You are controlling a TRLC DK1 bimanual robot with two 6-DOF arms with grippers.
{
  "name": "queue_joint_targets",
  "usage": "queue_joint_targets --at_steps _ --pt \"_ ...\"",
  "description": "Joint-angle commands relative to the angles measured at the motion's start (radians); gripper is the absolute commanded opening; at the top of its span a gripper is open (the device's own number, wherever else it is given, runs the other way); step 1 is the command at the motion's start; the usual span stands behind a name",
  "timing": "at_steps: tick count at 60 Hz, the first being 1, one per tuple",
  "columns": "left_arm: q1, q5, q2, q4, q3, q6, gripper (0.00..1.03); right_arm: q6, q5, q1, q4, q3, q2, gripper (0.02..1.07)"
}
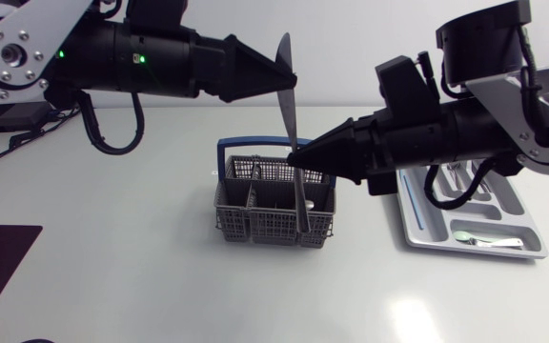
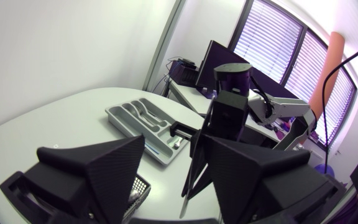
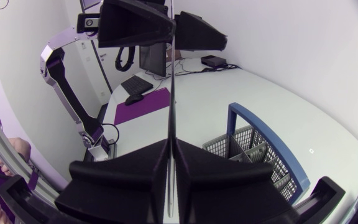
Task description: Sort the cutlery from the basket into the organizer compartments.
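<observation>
The right gripper [image 1: 298, 157] is clamped on a table knife [image 1: 290, 105]. Its own wrist view shows both broad fingers pressed flat against the knife from either side, low on its length.

From there the knife stands almost upright, leaning slightly, with its long axis running up to the left gripper [image 1: 289, 71], which sits level with the upper part. The left gripper appears open. In the left wrist view one finger [image 2: 98, 168] stands off from the knife, and bare table [image 2: 73, 118] shows through the gap. The knife lies close to the other finger. I judge that the right arm alone carries the knife.

The knife hangs in front of the grey basket [image 1: 232, 205] with its blue handle. The slim silver piece seen against the basket beneath the gripper is the knife's lower end.

The organizer [image 1: 417, 227] lies on the table beyond the basket on the right arm's side, partly under that arm, so the right arm is much the nearer. A spoon [image 1: 489, 240] lies in its near compartment. The compartments run flat along the table while the knife stands vertical. The coming move therefore seems to depend on carrying the knife sideways towards the right arm's base and tipping it level with a long slot.
</observation>
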Motion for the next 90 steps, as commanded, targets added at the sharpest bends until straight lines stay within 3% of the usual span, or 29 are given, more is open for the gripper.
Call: queue_joint_targets --at_steps 1,16,29,44,54,68,81,90 --pt "0.029 -0.024 -0.004 0.016 0.035 -0.030 0.92 0.013 -0.007 -0.021 -0.014 -0.041 -0.045 0.08" --pt "0.116 -0.048 -0.020 0.042 0.023 -0.030 0.97 -0.085 -0.030 -0.173 -0.143 -0.091 -0.145 0.08" --pt "0.110 -0.048 -0.020 0.068 0.017 -0.050 0.97 -0.109 -0.038 -0.218 -0.157 -0.144 -0.182 0.08" --pt "0.118 -0.048 -0.057 0.071 -0.002 -0.041 0.97 -0.180 -0.105 -0.425 -0.229 -0.140 -0.206 0.08" --pt "0.056 -0.047 -0.053 0.030 0.008 -0.013 0.97 -0.211 -0.108 -0.604 -0.226 -0.111 -0.185 0.08" --pt "-0.077 -0.018 -0.044 -0.168 0.015 0.195 0.97 -0.275 -0.105 -0.811 -0.226 -0.032 -0.073 0.08" --pt "-0.103 -0.019 -0.035 -0.197 0.003 0.243 0.97 -0.315 -0.078 -0.946 -0.226 0.051 0.036 0.08" --pt "-0.122 -0.021 -0.026 -0.225 -0.006 0.280 0.97 -0.349 0.022 -1.026 -0.201 0.123 0.167 0.08"
